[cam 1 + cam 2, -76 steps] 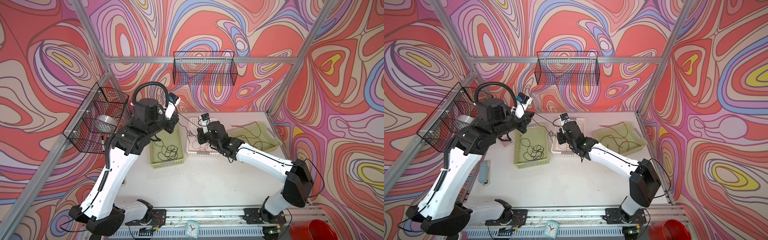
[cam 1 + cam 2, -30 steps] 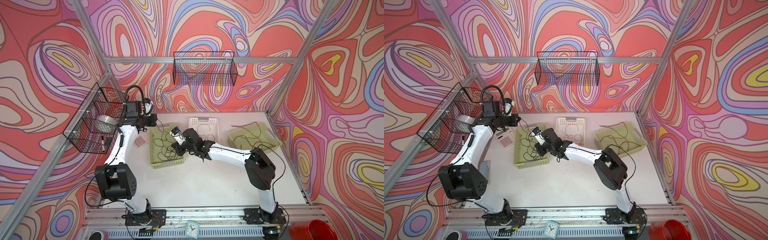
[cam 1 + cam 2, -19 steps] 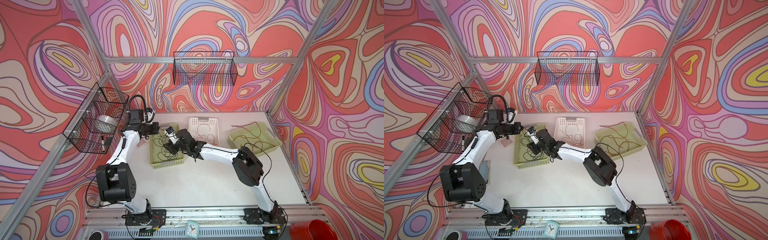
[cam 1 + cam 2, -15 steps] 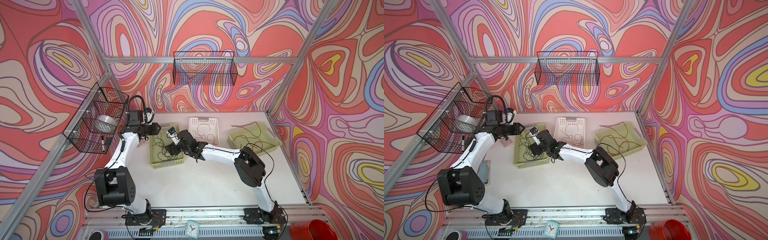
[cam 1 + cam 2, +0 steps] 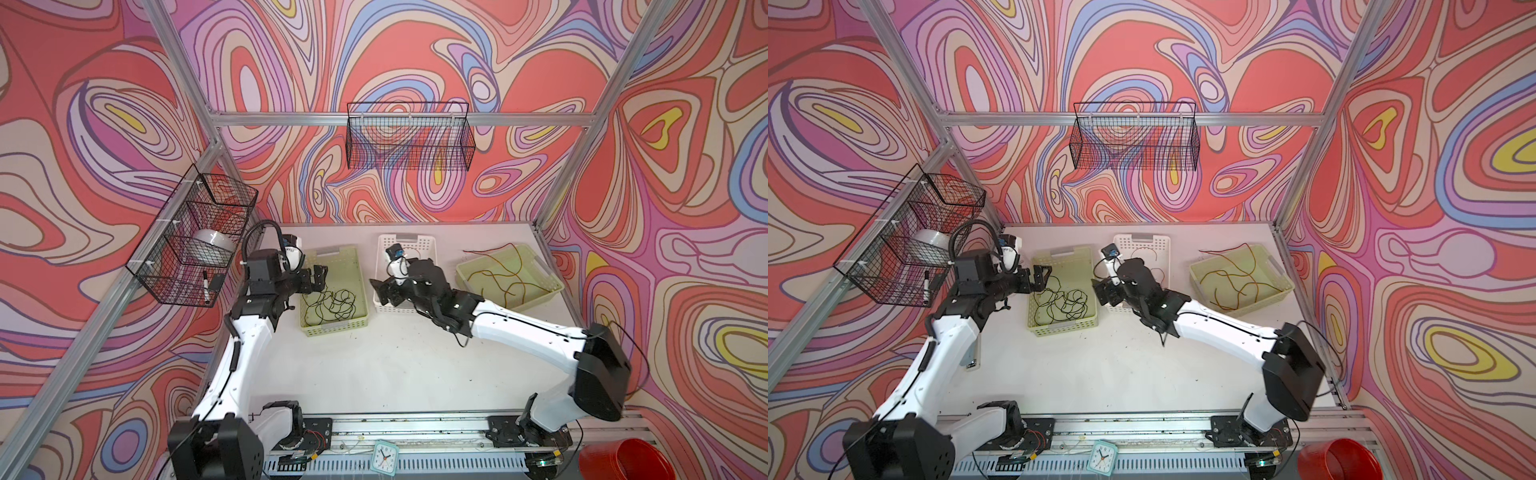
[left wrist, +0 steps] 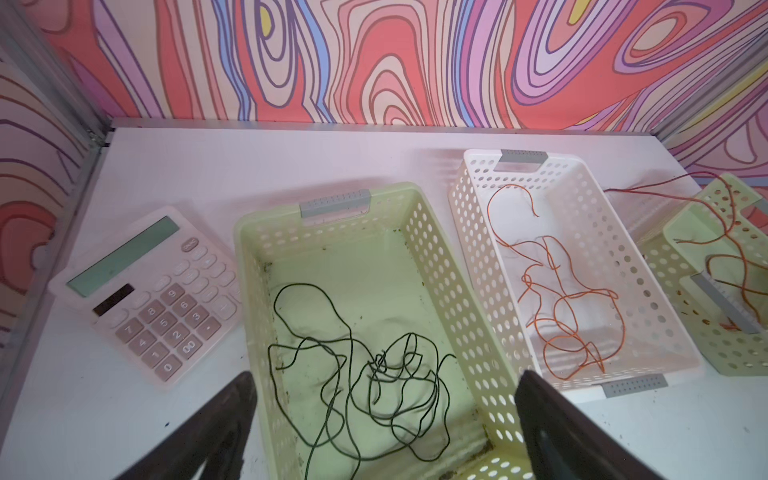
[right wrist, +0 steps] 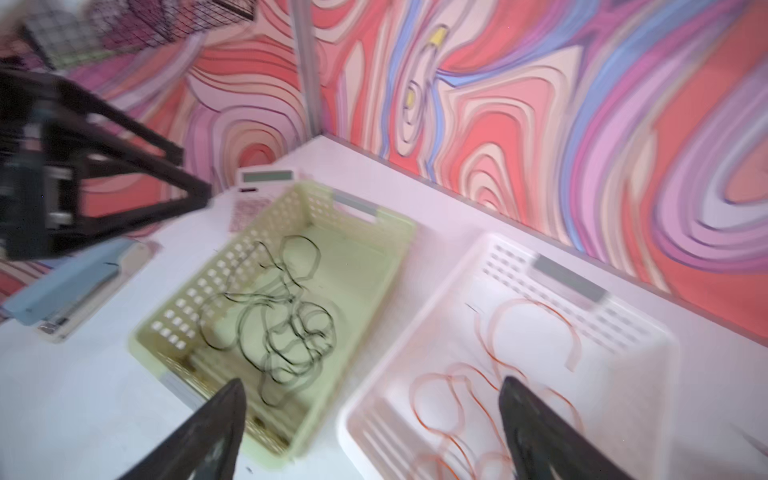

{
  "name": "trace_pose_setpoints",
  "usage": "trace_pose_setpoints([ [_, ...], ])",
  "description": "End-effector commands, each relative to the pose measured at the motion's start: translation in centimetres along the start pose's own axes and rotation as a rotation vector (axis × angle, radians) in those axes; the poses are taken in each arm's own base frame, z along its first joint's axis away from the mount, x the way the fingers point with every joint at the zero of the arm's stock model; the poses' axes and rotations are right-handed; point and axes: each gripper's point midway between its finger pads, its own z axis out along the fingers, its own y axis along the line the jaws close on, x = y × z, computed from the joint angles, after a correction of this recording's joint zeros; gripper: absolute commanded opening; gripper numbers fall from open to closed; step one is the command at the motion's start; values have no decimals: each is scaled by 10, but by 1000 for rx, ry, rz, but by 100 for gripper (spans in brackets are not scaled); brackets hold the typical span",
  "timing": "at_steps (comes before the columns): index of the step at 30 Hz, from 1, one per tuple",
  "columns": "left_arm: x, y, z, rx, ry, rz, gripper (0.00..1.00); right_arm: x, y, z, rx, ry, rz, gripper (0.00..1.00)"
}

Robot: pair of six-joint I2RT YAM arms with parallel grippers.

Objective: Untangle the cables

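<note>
Black cables (image 5: 330, 301) (image 5: 1061, 303) lie tangled in the left green basket (image 5: 332, 330). In the left wrist view they (image 6: 365, 374) show loose between the spread fingers of my left gripper (image 6: 386, 374). That gripper (image 5: 321, 277) (image 5: 1042, 276) hovers open over the basket's left rim. Orange cables (image 6: 557, 299) (image 7: 478, 395) rest in the white basket (image 5: 407, 239). Red-brown cables (image 5: 505, 278) (image 5: 1233, 282) fill the right green basket (image 5: 552, 286), one end trailing over its back rim. My right gripper (image 5: 380, 291) (image 7: 372, 379) is open and empty above the gap between the left green and white baskets.
A pink calculator (image 6: 153, 291) and a blue stapler-like device (image 7: 75, 282) lie left of the left green basket. Wire baskets hang on the left wall (image 5: 195, 245) and back wall (image 5: 409, 141). A small clock (image 5: 384, 455) and a red bucket (image 5: 619, 459) sit at the front.
Both grippers have opened. The right gripper pulled back rightward from over the left green basket. The left gripper came forward from the back corner to that basket's left rim.
</note>
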Motion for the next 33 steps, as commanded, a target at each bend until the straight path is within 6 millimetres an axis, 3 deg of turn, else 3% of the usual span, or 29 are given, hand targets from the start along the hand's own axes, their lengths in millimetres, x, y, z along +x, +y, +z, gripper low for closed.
trace_pose_setpoints([
  [1,20,35,-6,-214,-66,-32,100,36,-116,-36,330,48,117,98],
  [4,54,45,-2,-256,-107,10,100,89,-195,-79,558,97,138,98],
  [7,88,53,11,-275,-135,-5,100,130,-239,-106,698,96,127,98],
  [10,85,49,23,-250,-190,26,100,170,-268,-111,708,84,222,99],
  [13,87,46,39,-225,-222,81,100,184,-280,-108,723,-10,227,98],
  [20,89,37,65,-149,-280,131,100,165,-279,-73,595,-191,115,98],
  [23,93,36,71,-137,-293,145,100,183,-277,-56,543,-176,98,98],
  [26,102,36,80,-126,-283,152,100,192,-287,-49,581,-123,125,99],
  [33,99,40,94,-140,-234,143,100,191,-294,-46,603,-118,136,98],
])
